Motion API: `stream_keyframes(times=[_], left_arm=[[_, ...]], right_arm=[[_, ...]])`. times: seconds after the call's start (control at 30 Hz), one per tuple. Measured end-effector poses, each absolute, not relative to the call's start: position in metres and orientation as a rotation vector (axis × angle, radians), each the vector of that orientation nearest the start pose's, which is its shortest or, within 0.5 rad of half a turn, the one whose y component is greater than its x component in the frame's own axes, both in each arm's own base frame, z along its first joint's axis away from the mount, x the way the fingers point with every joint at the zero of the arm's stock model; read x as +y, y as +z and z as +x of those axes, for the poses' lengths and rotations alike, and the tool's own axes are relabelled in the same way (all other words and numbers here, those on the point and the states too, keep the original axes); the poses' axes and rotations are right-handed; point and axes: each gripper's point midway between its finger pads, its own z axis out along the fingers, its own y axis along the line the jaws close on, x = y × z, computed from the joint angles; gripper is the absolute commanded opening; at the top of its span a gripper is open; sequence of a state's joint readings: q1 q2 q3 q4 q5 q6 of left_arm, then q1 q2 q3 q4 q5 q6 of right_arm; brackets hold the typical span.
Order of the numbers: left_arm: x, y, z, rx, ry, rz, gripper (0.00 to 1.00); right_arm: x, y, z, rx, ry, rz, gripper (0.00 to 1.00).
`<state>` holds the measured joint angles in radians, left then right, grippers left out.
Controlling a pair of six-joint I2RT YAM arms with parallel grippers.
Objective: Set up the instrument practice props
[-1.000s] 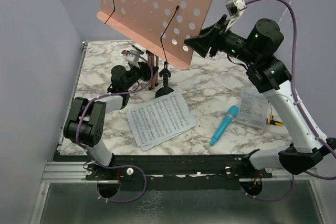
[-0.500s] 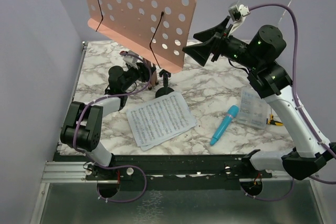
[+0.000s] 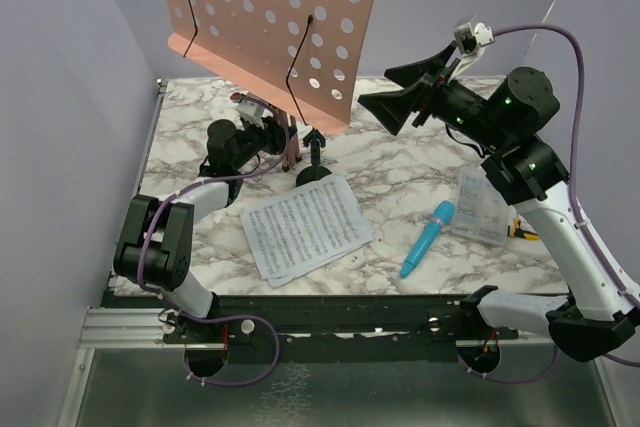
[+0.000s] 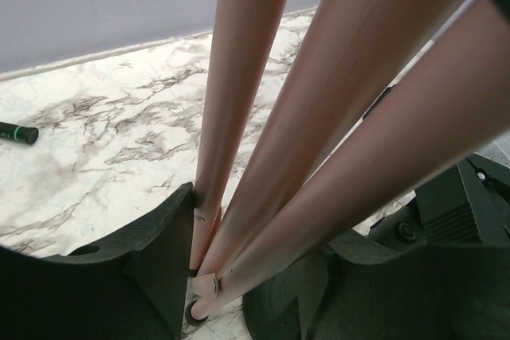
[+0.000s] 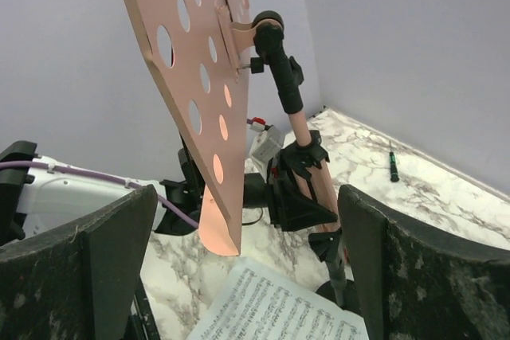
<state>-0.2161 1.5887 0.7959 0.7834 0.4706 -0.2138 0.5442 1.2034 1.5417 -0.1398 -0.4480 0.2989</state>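
The right gripper [image 3: 378, 87] has just let go of the stand [image 3: 265, 17] at its plate edge and backed off toward 3 o'clock, jaws wide and empty. The plate now sits steeper at 11 o'clock, so its tilting looks done. The pages [image 3: 300, 227] at 6 o'clock and the microphone [image 3: 428, 237] at 4 o'clock lie unplaced on the counter [image 3: 400, 162]. The left wrist view shows the left gripper [image 4: 239, 264] grasping the legs [image 4: 239, 77], bunched rather than spread. Only the right wrist view shows the plate's rear clamp.
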Motion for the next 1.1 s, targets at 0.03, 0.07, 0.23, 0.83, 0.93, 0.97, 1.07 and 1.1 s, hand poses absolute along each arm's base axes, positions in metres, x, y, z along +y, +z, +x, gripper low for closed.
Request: stream_keyframes(times=[0.03,0.07,0.23,0.83,0.93,0.97,1.07,1.1], left_arm=[[-0.185,0.202,0.436,1.582,-0.703,0.378,0.0],[-0.185,0.202,0.437,1.584,-0.701,0.381,0.0],[-0.185,0.202,0.437,1.588,-0.688,0.394,0.0],[-0.184,0.201,0.433,1.599,-0.665,0.435,0.0],[-0.183,0.201,0.432,1.602,-0.658,0.445,0.0],[-0.183,0.201,0.432,1.603,-0.655,0.448,0.0],[-0.183,0.201,0.43,1.605,-0.653,0.457,0.0],[-0.183,0.201,0.43,1.606,-0.653,0.46,0.0]], right_arm=[[0.261,0.503,0.268,1.358,0.988,-0.546,1.0],[0.256,0.504,0.268,1.356,0.971,-0.524,1.0],[0.235,0.507,0.264,1.343,0.906,-0.433,1.0],[0.224,0.355,0.338,1.77,0.765,-0.064,0.99],[0.233,0.332,0.349,1.838,0.828,-0.045,0.97],[0.237,0.325,0.353,1.86,0.862,-0.042,0.96],[0.254,0.304,0.363,1.921,0.981,-0.04,0.93],[0.261,0.295,0.366,1.946,1.025,-0.039,0.91]])
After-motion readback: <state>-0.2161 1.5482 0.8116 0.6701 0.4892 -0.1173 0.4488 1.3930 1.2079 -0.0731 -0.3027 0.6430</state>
